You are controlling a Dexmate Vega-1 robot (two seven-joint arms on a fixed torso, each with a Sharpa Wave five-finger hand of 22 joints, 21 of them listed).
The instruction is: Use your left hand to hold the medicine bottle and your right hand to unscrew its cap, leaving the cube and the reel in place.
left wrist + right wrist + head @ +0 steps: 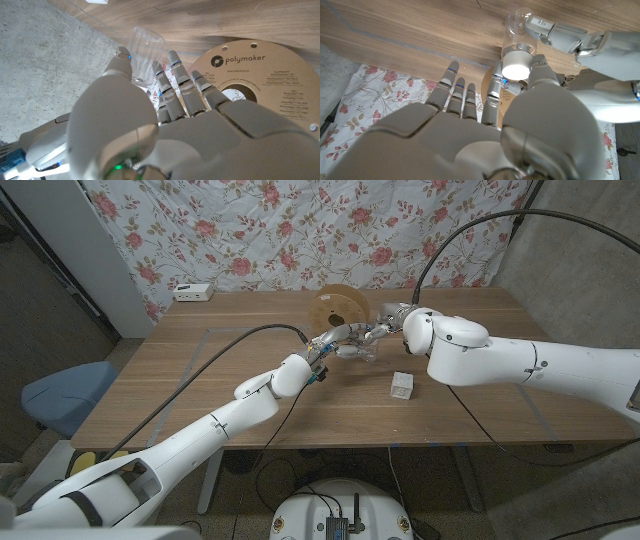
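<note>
Head view: both hands meet at the bottle (364, 352), just in front of the reel (338, 309). Left hand (338, 340) grips the clear bottle's body. Right hand (392, 323) has its white cap (516, 69) between thumb and a finger, not yet gripped, other fingers spread. Cube (402, 386) sits well apart from the reel, nearer the robot.

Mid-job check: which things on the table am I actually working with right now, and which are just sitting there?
In the job:
medicine bottle, clear, gripped by the left hand
white cap, between the right hand's thumb and a finger, not yet gripped

Just lying about:
reel, behind the hands
cube, on the table in front of the right arm
white box, at the far left edge
</note>
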